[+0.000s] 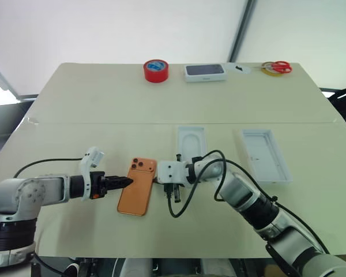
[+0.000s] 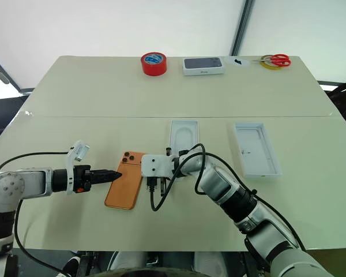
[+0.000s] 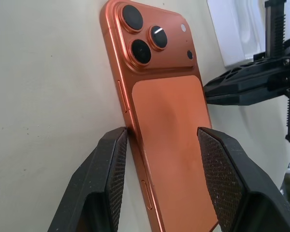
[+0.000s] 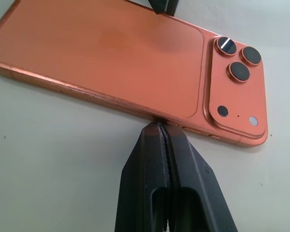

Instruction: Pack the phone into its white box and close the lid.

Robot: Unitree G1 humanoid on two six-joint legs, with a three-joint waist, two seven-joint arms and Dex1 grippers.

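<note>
Orange phone point(image 1: 138, 186), dark lenses; red tape roll point(image 1: 155, 70); red-handled scissors point(image 1: 279, 67); cream table point(image 1: 92, 104)

No readable text anywhere on the table.

The phone point(image 3: 169, 145) lies back up, and its orange back carries no legible logo, brand or number. The closed box point(image 2: 203, 65) at the far edge has a dark picture on top and a faint mark along its front side, too small to make out. The red tape roll point(image 2: 154, 62) bears a blue patch on its upper face whose lettering cannot be read. The lid point(image 2: 255, 149) shows small dark specks inside, not decipherable as characters.
</note>
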